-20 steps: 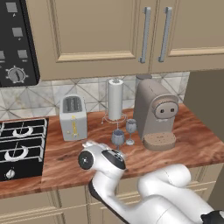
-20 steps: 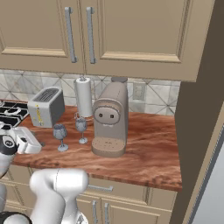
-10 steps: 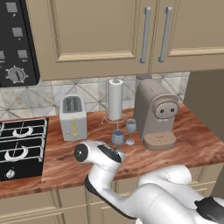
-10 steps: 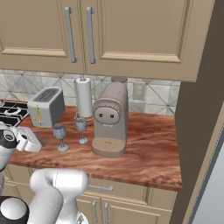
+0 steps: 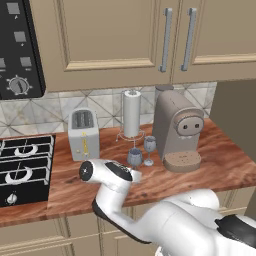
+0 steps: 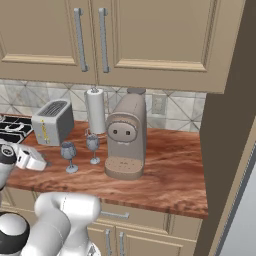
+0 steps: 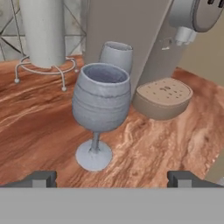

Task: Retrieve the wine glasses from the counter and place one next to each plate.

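Observation:
Two blue-grey wine glasses stand upright on the reddish wood counter (image 5: 220, 165). The near glass (image 7: 101, 105) (image 5: 134, 158) (image 6: 68, 154) is straight ahead of my gripper (image 7: 113, 179), a short way beyond the tips. The far glass (image 7: 116, 54) (image 5: 149, 148) (image 6: 92, 145) stands behind it, beside the coffee machine. My gripper (image 5: 136, 175) is open with nothing between its fingers, level with the near glass's foot. The plates are out of view.
A beige coffee machine (image 5: 177, 130) stands right of the glasses. A paper towel holder (image 5: 131, 114) is behind them, a toaster (image 5: 83, 132) to their left, and a stove (image 5: 22, 165) further left. Wall cabinets (image 5: 115, 35) hang overhead.
The arm's links have swung a little to the left while the hand stays low in front of the near glass. The jaws stay open and the glasses have not moved.

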Robot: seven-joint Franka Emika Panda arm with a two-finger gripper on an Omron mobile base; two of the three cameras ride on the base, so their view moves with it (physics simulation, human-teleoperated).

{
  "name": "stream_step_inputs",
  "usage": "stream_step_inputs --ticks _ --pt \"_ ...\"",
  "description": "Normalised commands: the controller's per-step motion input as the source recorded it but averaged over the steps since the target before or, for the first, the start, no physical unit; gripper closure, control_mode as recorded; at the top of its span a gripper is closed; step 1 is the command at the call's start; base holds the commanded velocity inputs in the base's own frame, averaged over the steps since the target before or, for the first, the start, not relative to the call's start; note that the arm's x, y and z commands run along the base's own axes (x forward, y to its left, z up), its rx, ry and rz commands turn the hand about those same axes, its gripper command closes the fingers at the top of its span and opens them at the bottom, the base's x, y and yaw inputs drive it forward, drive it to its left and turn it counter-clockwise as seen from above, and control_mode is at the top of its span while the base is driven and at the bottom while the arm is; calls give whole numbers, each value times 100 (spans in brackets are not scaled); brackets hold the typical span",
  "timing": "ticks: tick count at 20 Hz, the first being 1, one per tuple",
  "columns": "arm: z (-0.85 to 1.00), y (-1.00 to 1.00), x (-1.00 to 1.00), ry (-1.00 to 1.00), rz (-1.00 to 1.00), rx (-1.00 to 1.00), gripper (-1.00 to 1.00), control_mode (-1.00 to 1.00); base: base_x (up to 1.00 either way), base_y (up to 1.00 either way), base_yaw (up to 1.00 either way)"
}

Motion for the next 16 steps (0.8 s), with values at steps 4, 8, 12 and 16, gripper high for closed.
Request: stream_step_inputs --ticks 4,8,12,16 --pt "-7 -2 0 0 0 -5 -100 -100 0 0 0" --pt "-15 0 0 -3 1 0 -100 -100 0 0 0" --pt "-22 -8 0 -16 1 0 -100 -100 0 0 0" --pt "-25 -14 3 -15 0 0 -100 -100 0 0 0"
